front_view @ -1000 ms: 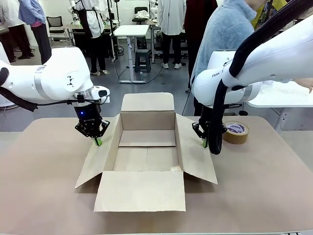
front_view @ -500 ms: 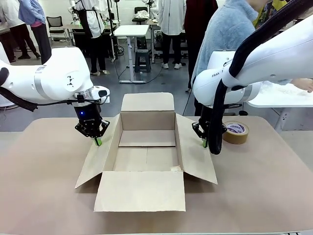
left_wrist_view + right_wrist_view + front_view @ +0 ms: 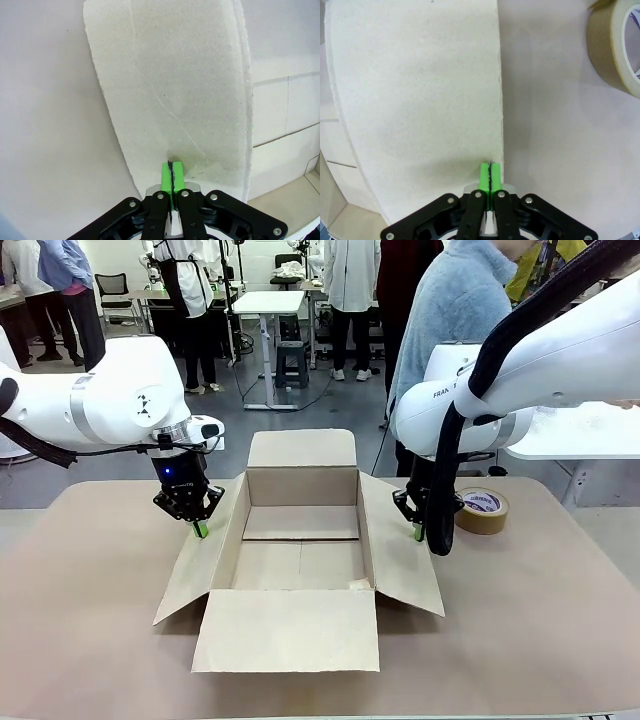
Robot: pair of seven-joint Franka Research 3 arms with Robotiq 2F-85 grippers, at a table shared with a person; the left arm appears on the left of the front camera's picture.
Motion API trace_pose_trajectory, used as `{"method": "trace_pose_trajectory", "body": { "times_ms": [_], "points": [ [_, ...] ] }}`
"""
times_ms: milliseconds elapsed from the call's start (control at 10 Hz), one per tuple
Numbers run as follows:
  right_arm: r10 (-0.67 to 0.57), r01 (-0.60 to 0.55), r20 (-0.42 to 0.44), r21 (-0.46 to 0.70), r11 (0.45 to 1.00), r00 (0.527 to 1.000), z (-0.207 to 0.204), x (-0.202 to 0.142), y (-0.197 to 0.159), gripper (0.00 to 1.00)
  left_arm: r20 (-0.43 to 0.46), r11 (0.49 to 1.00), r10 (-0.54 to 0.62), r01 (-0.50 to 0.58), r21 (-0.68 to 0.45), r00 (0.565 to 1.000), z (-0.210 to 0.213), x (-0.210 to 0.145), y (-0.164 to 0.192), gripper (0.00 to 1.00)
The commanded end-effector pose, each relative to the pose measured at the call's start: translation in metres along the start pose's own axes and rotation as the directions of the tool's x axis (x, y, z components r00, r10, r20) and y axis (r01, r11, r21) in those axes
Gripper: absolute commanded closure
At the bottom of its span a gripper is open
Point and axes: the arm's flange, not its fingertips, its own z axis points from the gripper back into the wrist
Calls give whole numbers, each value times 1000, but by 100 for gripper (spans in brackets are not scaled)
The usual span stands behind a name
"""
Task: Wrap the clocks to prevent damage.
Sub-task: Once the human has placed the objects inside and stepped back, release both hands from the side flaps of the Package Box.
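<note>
**Resting closed end effectors on the side flaps of an open box**

A brown cardboard box [image 3: 300,485] sits mid-table [image 3: 90,620] with all four flaps folded outward. Inside it only the bare cardboard floor shows.

The left end effector [image 3: 201,530] is at 9 o'clock from the box. Its green pads are pressed together with nothing between them, and the tip meets the left flap [image 3: 195,575]. In the left wrist view the same closed pads [image 3: 172,172] sit over the flap's pale surface.

The right end effector [image 3: 418,533] is at 3 o'clock, also closed on nothing. Its tip is at the right flap [image 3: 400,560], and the right wrist view places the tip [image 3: 490,175] just inside that flap's outer edge.

A roll of brown tape [image 3: 481,510] lies flat on the table, also at 3 o'clock and just beyond the right flap.

Further out at 2 o'clock, a whitish bubble-wrap bundle [image 3: 585,425] lies on a white side table [image 3: 570,448], partly hidden by the right arm and well apart from the box. A person [image 3: 450,310] in a light blue top stands at 1 o'clock.
</note>
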Motion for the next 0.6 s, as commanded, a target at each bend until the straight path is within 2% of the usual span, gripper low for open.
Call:
{"method": "trace_pose_trajectory", "body": {
  "times_ms": [0,500],
  "points": [
    [10,-10,4,-9,1000,1000,-1,-1,-2,99,-6,1000,-6,6,12,1000,-1,-1,1,99],
    [10,-10,4,-9,1000,1000,-1,-1,-2,99,-6,1000,-6,6,12,1000,-1,-1,1,99]
  ]
}}
